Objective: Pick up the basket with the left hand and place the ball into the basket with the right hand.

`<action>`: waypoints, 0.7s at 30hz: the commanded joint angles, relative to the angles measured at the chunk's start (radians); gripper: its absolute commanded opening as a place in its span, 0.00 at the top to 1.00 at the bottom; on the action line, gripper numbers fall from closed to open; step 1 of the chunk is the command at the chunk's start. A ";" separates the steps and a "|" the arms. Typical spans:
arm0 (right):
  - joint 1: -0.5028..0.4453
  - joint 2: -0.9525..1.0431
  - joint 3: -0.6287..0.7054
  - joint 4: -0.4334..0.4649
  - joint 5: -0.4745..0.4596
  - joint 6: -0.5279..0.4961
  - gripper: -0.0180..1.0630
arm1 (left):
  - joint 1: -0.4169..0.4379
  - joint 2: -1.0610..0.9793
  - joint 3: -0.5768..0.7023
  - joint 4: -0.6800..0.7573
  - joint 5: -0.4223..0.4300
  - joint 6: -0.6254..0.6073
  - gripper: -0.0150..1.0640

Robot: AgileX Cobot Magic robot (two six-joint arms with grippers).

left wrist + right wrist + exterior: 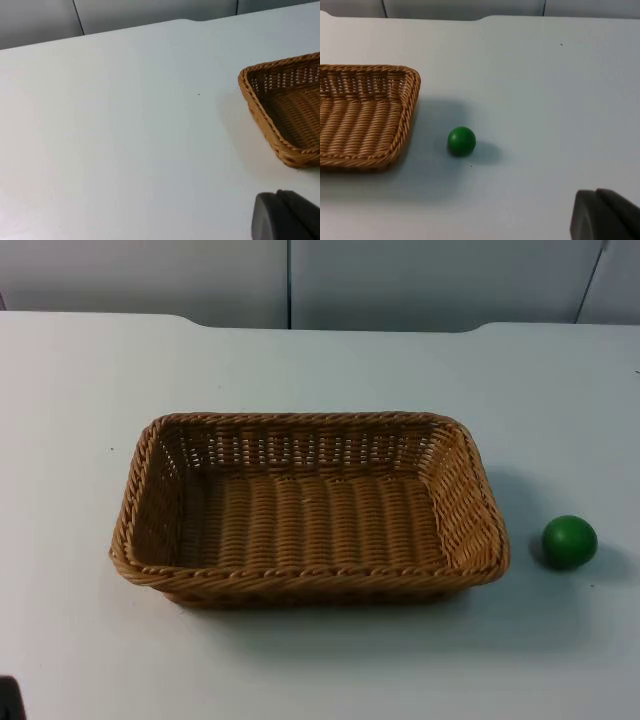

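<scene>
both wrist views look along the grippers, and the left gripper and the right gripper are both clenched. nothing is seen between or against their black fingertips. the wicker basket is cut off at the frame edge in both wrist views: the left wrist view has one corner of it, and the right wrist view has the opposite end.

the left gripper hangs above bare white table, beside the basket's left end and apart from it, not touching the rim. the right gripper hangs above the table to the right of the green ball, well apart from it.

in the top view the green ball lies on the white table, just beside the right short side of the basket, with a small strip of table between them. it is outside the basket. the basket is rectangular, woven, brown, and it sits flat on the table near the middle. its woven floor is bare. behind the table stands the grey partition wall.
</scene>
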 commanded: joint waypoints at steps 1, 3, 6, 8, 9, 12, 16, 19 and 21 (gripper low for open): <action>0.000 -0.002 0.006 -0.002 -0.010 -0.004 0.99 | 0.001 -0.005 0.002 0.000 -0.010 -0.005 0.99; 0.000 -0.002 0.006 -0.002 -0.010 -0.004 0.99 | 0.001 -0.003 -0.002 -0.017 -0.016 -0.016 0.99; 0.000 -0.002 0.006 -0.002 -0.010 -0.004 0.99 | 0.001 0.106 -0.050 -0.191 0.035 -0.044 0.99; 0.000 -0.002 0.006 -0.002 -0.010 -0.004 0.99 | 0.001 0.171 -0.069 -0.224 0.049 -0.019 0.99; 0.000 -0.002 0.006 -0.002 -0.010 -0.004 0.99 | 0.001 0.245 -0.098 -0.251 0.056 0.007 0.99; 0.000 -0.002 0.006 -0.002 -0.010 -0.004 0.99 | 0.001 0.468 -0.159 -0.294 0.071 0.055 0.99; 0.000 -0.002 0.006 -0.002 -0.010 -0.004 0.99 | 0.001 0.689 -0.211 -0.360 0.071 0.106 0.99; 0.000 -0.002 0.006 -0.002 -0.010 -0.004 0.99 | 0.001 0.889 -0.243 -0.397 0.064 0.156 0.99; 0.000 -0.002 0.006 -0.002 -0.010 -0.004 0.99 | 0.001 0.957 -0.252 -0.410 0.041 0.169 0.98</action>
